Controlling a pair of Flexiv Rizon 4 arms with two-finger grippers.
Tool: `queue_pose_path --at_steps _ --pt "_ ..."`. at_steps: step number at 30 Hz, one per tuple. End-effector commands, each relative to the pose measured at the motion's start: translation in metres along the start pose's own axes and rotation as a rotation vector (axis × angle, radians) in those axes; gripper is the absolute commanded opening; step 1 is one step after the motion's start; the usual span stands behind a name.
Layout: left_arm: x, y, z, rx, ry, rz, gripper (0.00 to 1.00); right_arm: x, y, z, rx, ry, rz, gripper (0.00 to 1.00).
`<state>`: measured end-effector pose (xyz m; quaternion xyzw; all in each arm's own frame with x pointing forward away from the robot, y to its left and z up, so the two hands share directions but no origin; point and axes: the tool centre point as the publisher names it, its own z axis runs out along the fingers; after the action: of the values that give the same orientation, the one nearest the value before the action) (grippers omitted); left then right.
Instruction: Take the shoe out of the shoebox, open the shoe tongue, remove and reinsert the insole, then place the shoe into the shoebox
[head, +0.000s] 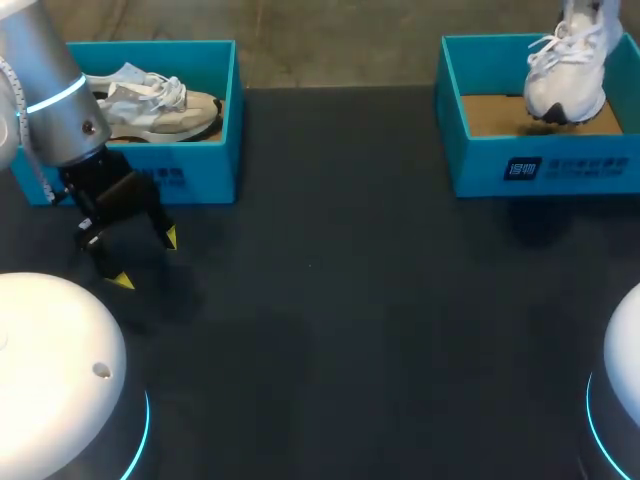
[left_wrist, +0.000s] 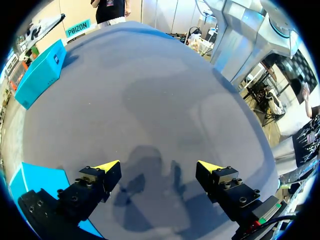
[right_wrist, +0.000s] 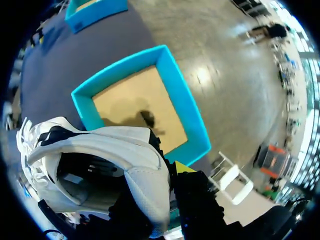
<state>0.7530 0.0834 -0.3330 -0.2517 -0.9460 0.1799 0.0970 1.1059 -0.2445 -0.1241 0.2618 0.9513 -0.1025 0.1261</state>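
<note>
Shoe (head: 565, 65) hanging over the right shoebox (head: 545, 170), clear of its cardboard floor.
Right gripper (right_wrist: 162, 175) is pinching the heel collar, probably the firmest edge of a light, soft upper; left gripper (head: 147, 260) is hovering wide open above the table (head: 350, 300), near the other shoebox (head: 205, 175).

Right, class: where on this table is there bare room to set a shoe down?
The broad bare table between the left shoebox and right shoebox. Crowded: just before the left shoebox, where the open left gripper hangs; the right shoebox has a white shoe above it.
</note>
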Motion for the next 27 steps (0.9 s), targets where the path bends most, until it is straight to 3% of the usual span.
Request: queue_pose_path --at_steps 1,16,21,27 --pt "0.001 0.0 0.0 -0.002 0.0 0.0 1.0 0.031 -0.031 -0.002 0.089 0.039 0.815 0.0" --pt "0.001 0.0 0.0 -0.002 0.0 0.0 1.0 0.031 -0.031 -0.002 0.089 0.039 0.815 0.0" --pt "0.001 0.0 0.0 -0.002 0.0 0.0 1.0 0.015 -0.041 0.006 0.094 0.088 0.979 0.0" --pt "0.001 0.0 0.0 -0.002 0.0 0.0 1.0 0.021 -0.054 0.013 0.105 0.079 1.075 0.0"
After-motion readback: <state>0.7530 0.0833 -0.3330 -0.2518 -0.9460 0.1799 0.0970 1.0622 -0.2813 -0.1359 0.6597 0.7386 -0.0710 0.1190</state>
